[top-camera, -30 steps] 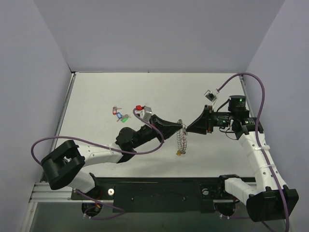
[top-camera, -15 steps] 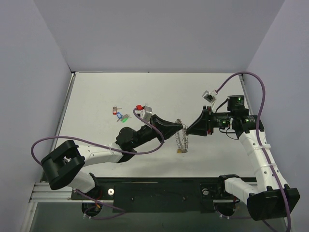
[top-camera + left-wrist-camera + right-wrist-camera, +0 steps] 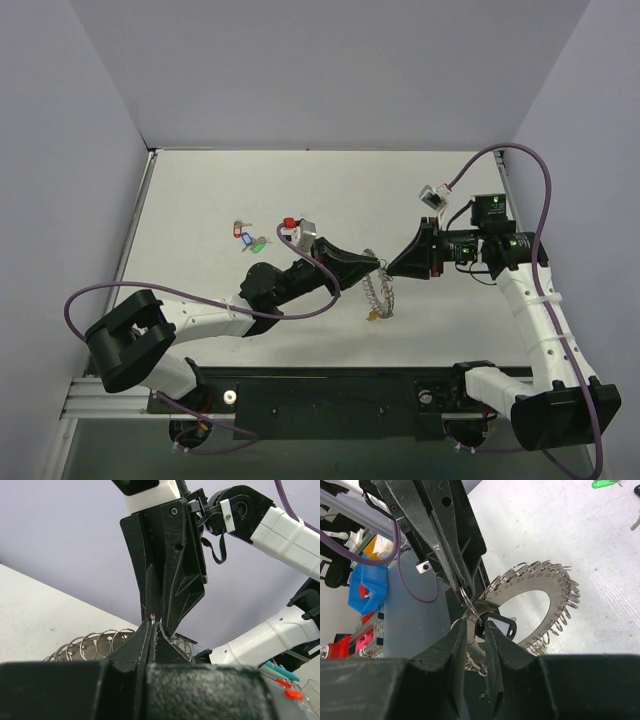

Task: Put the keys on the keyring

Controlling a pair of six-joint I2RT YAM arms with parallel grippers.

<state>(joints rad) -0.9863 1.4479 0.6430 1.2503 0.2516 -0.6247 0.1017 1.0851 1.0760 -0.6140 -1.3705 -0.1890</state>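
The keyring (image 3: 378, 290), a flat silver loop fringed with small rings, hangs above the table between the two gripper tips; it also shows in the right wrist view (image 3: 520, 582). My left gripper (image 3: 376, 264) is shut on one small ring (image 3: 151, 617) of it. My right gripper (image 3: 392, 268) meets it tip to tip and is still partly open around a black-tagged key (image 3: 501, 626) right at that ring. A yellow tag (image 3: 372, 315) dangles from the loop's bottom. Red (image 3: 289, 222), blue (image 3: 245, 238) and green (image 3: 259, 245) tagged keys lie on the table to the left.
The white table (image 3: 200, 190) is walled at the back and both sides. The left arm stretches across the middle, and the loose keys lie just beyond its elbow. Purple cables loop from both arms.
The right wrist has shifted slightly to the right and up. The keyring has swung a little. Both grippers stay tip to tip.
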